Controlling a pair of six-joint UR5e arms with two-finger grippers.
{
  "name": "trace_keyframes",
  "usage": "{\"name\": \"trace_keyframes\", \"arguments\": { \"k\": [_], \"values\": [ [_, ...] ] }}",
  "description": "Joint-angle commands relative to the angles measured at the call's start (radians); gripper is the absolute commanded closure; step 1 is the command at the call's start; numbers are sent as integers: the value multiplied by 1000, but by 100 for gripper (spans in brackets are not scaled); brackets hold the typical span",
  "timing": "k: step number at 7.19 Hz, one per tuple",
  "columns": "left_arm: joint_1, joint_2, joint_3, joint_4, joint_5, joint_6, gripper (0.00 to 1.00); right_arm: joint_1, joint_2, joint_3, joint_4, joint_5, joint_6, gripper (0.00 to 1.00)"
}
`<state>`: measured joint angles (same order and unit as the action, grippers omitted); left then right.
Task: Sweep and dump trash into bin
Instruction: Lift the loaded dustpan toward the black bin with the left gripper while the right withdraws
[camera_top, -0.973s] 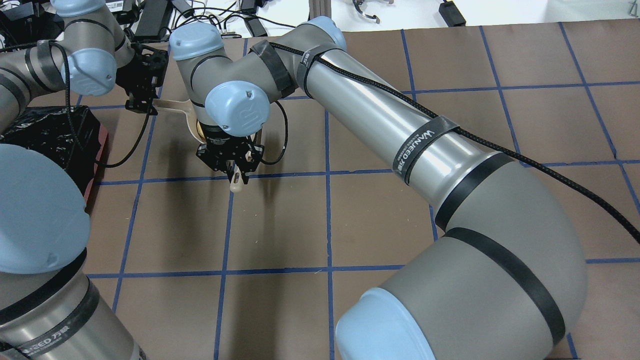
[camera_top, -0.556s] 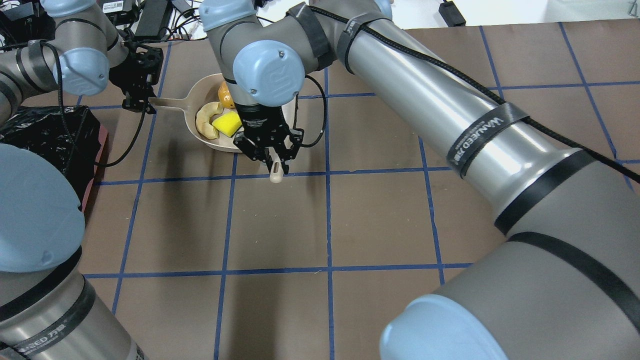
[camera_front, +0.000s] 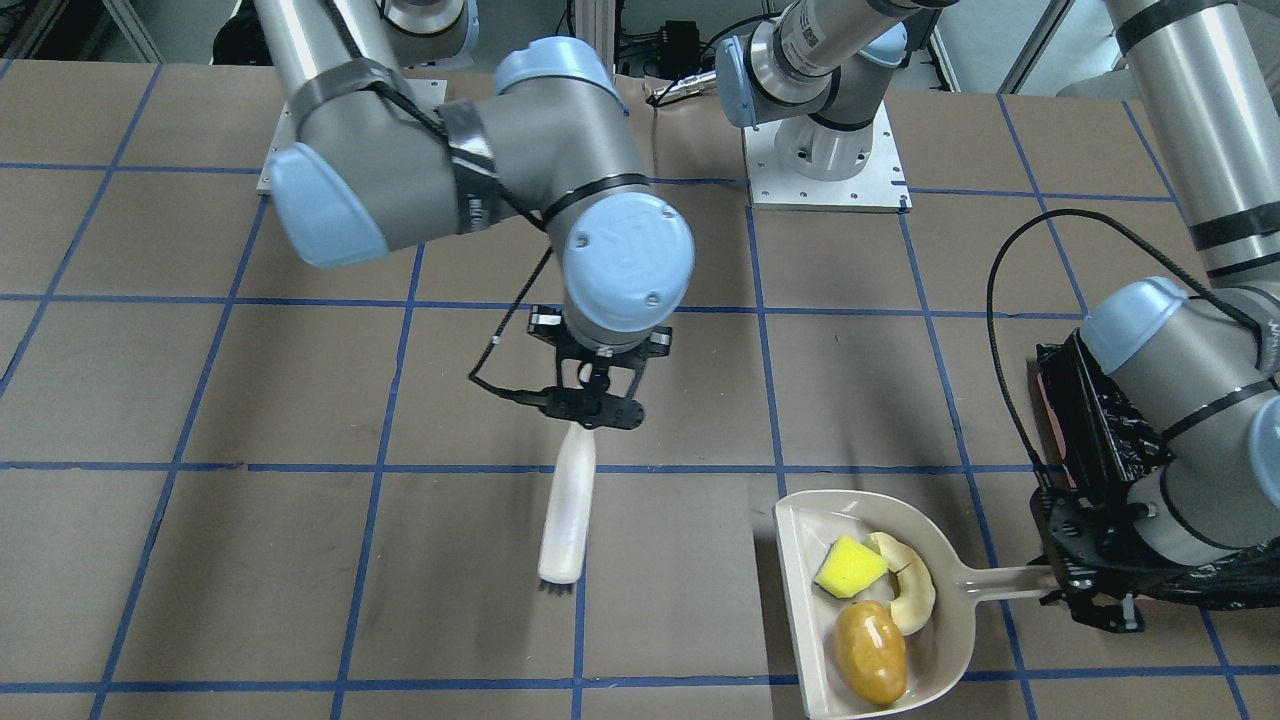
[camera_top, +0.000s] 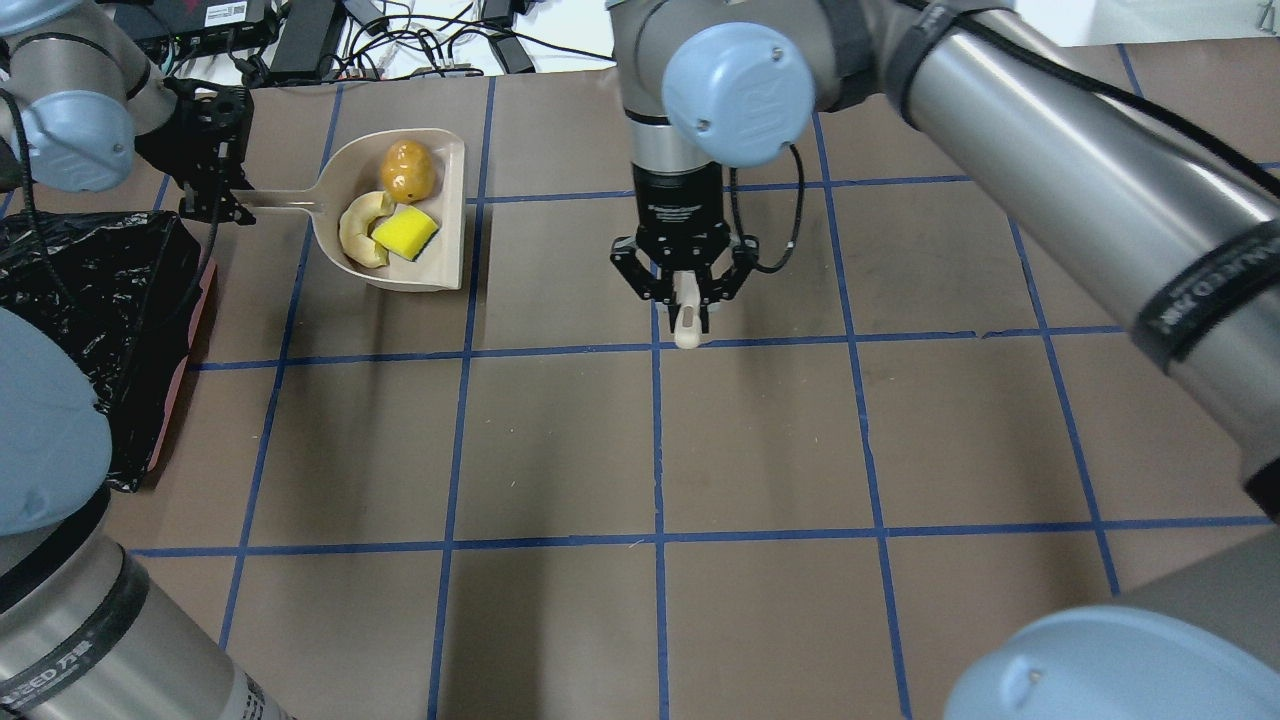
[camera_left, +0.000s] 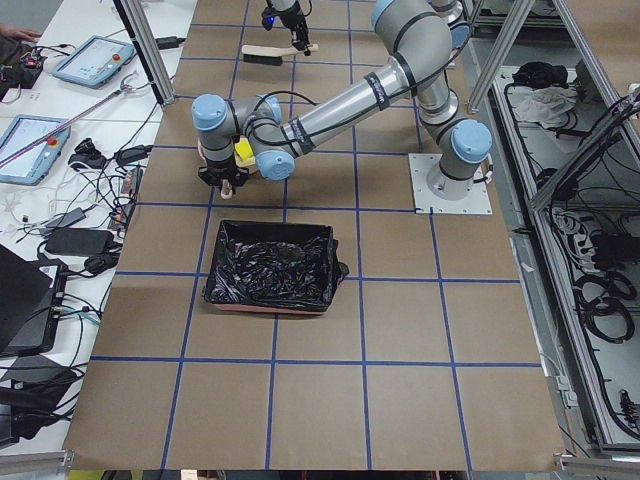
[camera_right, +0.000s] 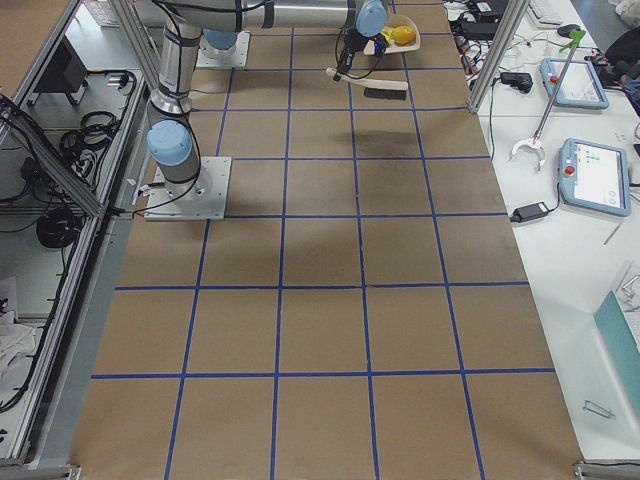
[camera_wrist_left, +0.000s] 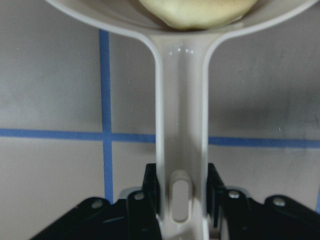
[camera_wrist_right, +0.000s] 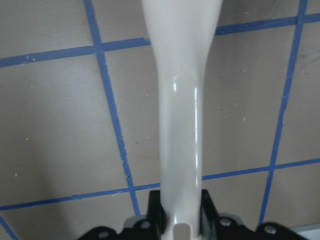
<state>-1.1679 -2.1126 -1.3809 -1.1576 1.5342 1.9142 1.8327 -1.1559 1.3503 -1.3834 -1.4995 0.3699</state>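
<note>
Jaws: my left gripper (camera_top: 222, 203) is clamped on the dustpan (camera_top: 446, 262) handle, and my right gripper (camera_top: 686, 290) is clamped on the brush (camera_front: 568, 510).
Bin (camera_top: 190, 340): far left, near my left gripper, bag open.
Trash: potato lump (camera_top: 408, 170), bread piece (camera_top: 360, 235) and sponge (camera_top: 405, 232) all lie in the pan.
Dump, I judge: carry the pan with its open edge raised so the lump can't roll out, and tip only once it is over the bag.
Brush: well right; hold it clear.

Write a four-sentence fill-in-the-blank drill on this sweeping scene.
The dustpan holds ___ pieces of trash.
The right end effector grips a ___.
The left end effector holds the dustpan by its ___.
The bin is lined with a ___ bag.
Missing words: three; brush; handle; black.
</note>
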Motion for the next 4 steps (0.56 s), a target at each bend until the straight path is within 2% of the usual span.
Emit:
{"name": "trace_keyframes", "arguments": {
  "k": [1, 2, 4],
  "values": [
    [78, 61, 31, -68, 61, 48, 78, -165, -79, 100, -2, -43, -159, 100],
    [118, 92, 75, -173, 102, 55, 79, -228, -106, 136, -9, -66, -243, 100],
    [247, 127, 128, -250, 119, 138, 79, -352, -125, 196, -48, -128, -392, 100]
  ]
}}
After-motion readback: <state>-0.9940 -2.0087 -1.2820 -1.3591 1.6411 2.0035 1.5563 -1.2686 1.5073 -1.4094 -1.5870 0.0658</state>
